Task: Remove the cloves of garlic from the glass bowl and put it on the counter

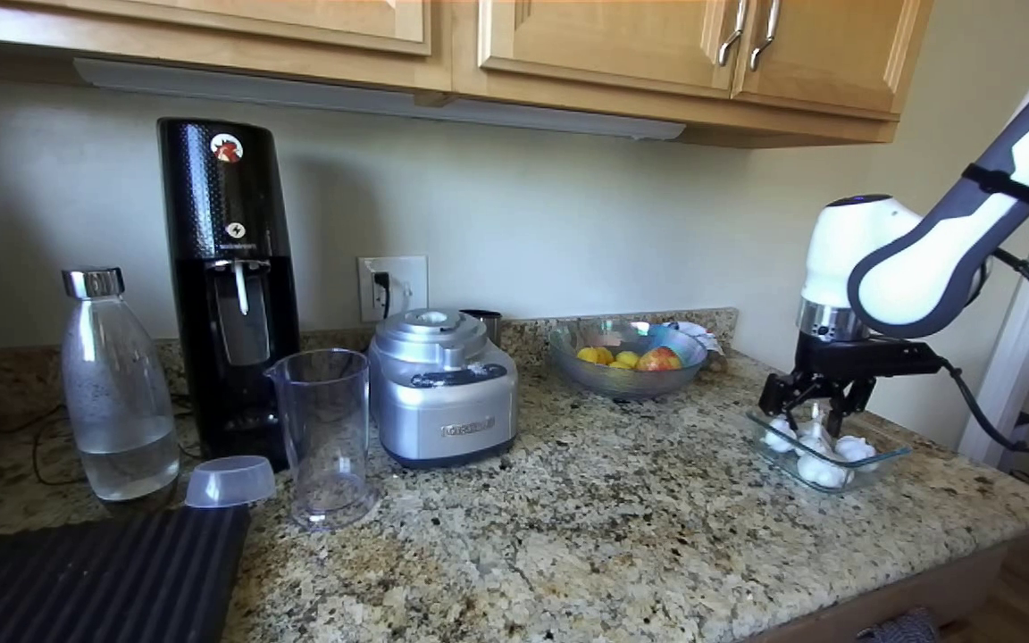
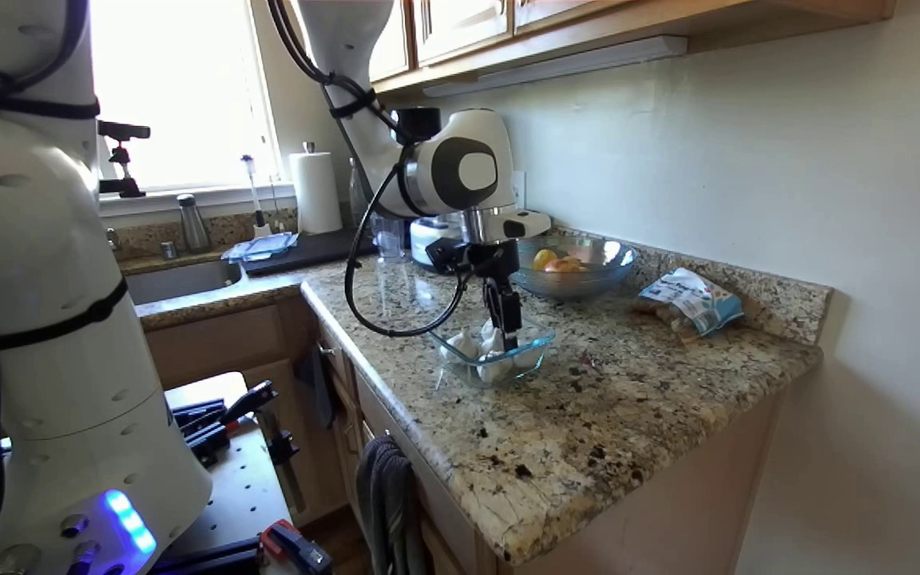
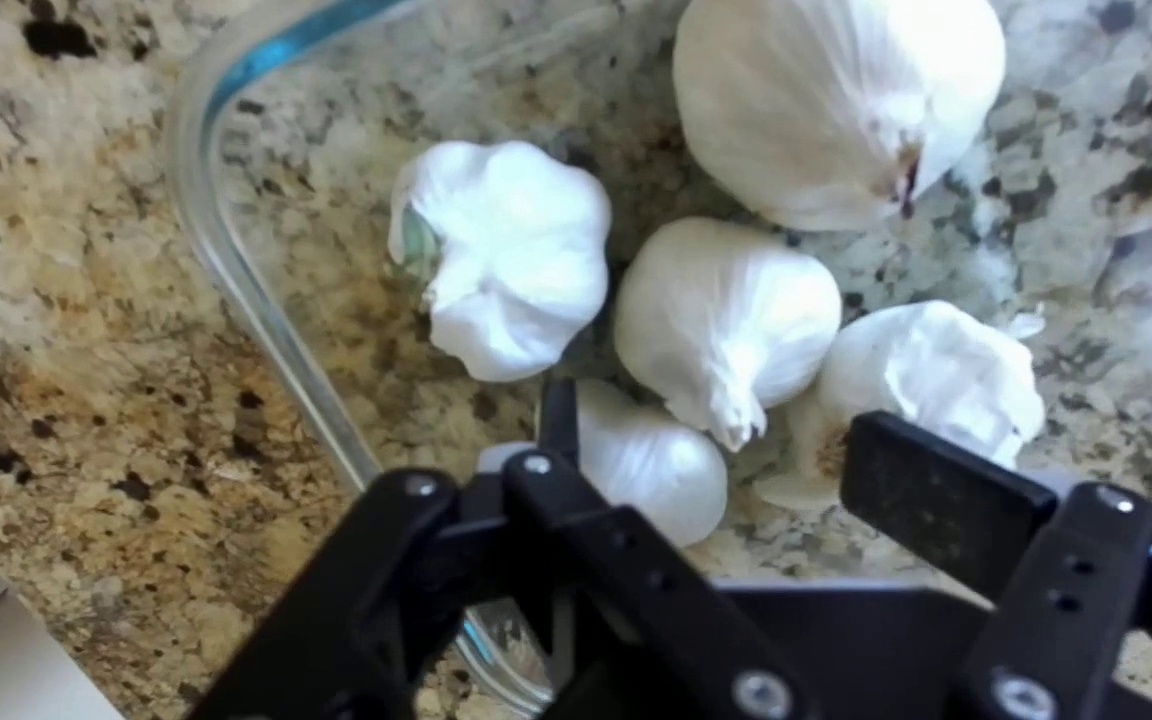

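The glass bowl (image 1: 891,455), a clear squarish dish, stands on the granite counter (image 1: 568,536) near its end; it also shows in an exterior view (image 2: 541,345) and the wrist view (image 3: 198,180). Several white garlic bulbs (image 1: 823,471) lie in it, also visible in an exterior view (image 2: 495,368). In the wrist view, one garlic bulb (image 3: 726,310) lies just beyond the fingertips, and another (image 3: 661,465) lies beside the left finger, partly hidden. My gripper (image 3: 716,430) points down into the bowl, open, its fingers apart among the bulbs with nothing gripped.
A larger glass bowl with fruit (image 1: 626,357) stands by the back wall. A food processor (image 1: 445,393), a clear beaker (image 1: 322,438) and a black ribbed mat (image 1: 95,572) are farther along the counter. A blue and white bag (image 2: 691,299) lies near the backsplash.
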